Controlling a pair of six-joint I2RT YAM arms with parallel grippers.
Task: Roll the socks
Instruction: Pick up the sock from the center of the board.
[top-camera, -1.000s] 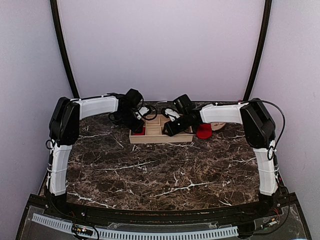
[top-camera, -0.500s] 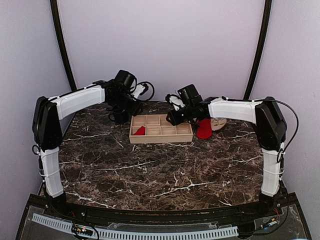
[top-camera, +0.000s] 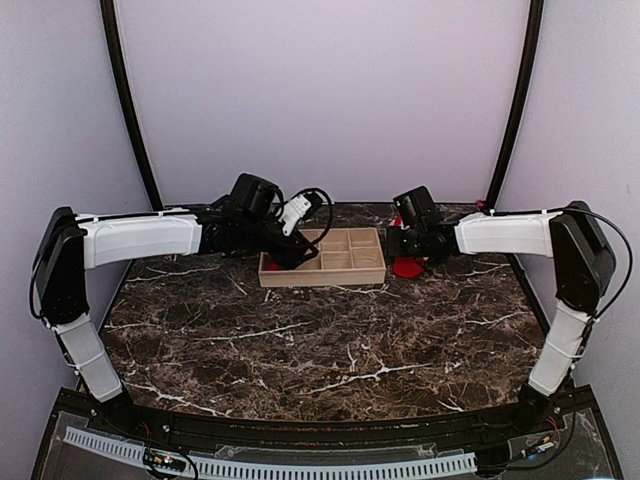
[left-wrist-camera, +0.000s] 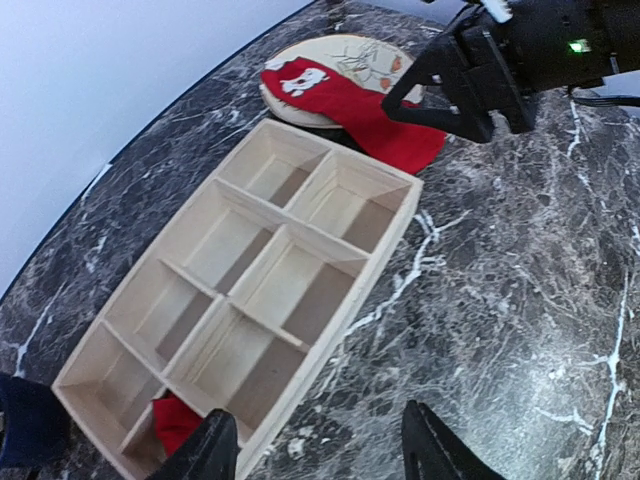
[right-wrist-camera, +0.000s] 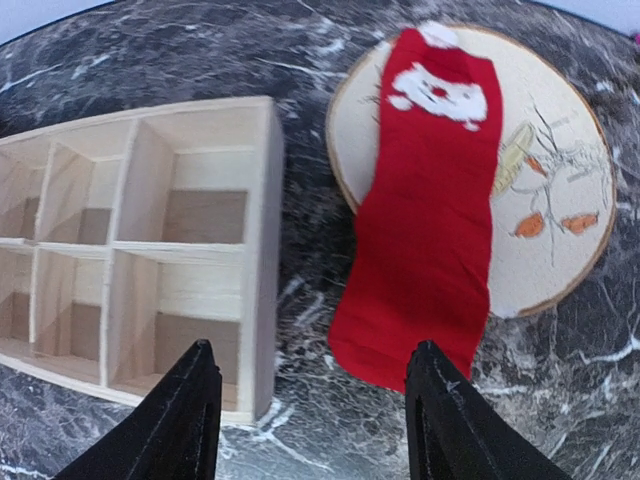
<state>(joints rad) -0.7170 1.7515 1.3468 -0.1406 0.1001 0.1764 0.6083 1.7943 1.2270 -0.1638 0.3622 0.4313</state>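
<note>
The dark marble worktop (top-camera: 300, 340) carries a pale wooden divided tray (top-camera: 325, 276) toward its far edge. Just beside the tray's right end sits a round tan plate (right-wrist-camera: 555, 200). The flat sock (right-wrist-camera: 430, 220) lies stretched out, its white-figured end on the plate and its plain end draped off the rim onto the worktop, close to the tray's end wall. The rolled sock (left-wrist-camera: 175, 420) sits as a small red bundle in a corner compartment at the tray's opposite end, near a dark blue mug (left-wrist-camera: 25, 425)

The flat sock looks light, soft and limp, so it will probably fold and trail wherever it is pinched and hold no shape of its own. The plain end on the stone seems the best place to take hold: pinch across its edge, turn it over and roll toward the printed end. The plate's rim makes a small step under the fabric and may snag the roll or nudge the plate. A loose roll is likely to spring open once let go

The right claw (right-wrist-camera: 315, 430) hangs above the gap between tray and sock with its fingers spread wide, one over the tray's wall and the other just off the sock's plain end. It holds nothing and looks clear of the fabric. The left claw (left-wrist-camera: 320, 455) is also spread wide and empty, hovering by the tray's long side close to the rolled sock, touching nothing that shows
</note>
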